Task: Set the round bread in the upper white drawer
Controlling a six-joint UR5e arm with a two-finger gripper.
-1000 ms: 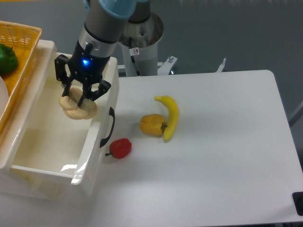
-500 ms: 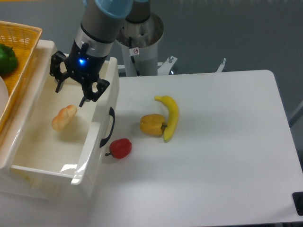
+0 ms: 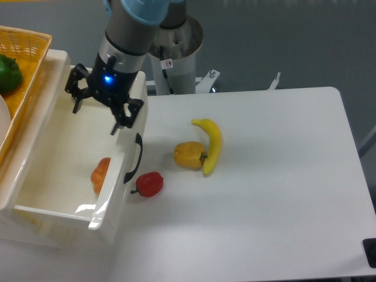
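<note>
The round bread (image 3: 100, 174) lies inside the upper white drawer (image 3: 53, 194), against the inner side of its front panel, showing its orange-brown side. The drawer is pulled open and has a curved black handle (image 3: 135, 159) on its front. My gripper (image 3: 96, 114) is open and empty. It hangs over the back part of the drawer, above and behind the bread and apart from it.
A red pepper (image 3: 149, 184) lies on the table just in front of the drawer. A yellow pepper (image 3: 189, 155) and a banana (image 3: 211, 144) lie mid-table. A yellow woven basket (image 3: 20, 70) with a green item (image 3: 8, 73) sits at upper left.
My gripper opened and let go of the bread. The bread dropped into the drawer and rolled to its front panel. The gripper stayed at about the same height.
</note>
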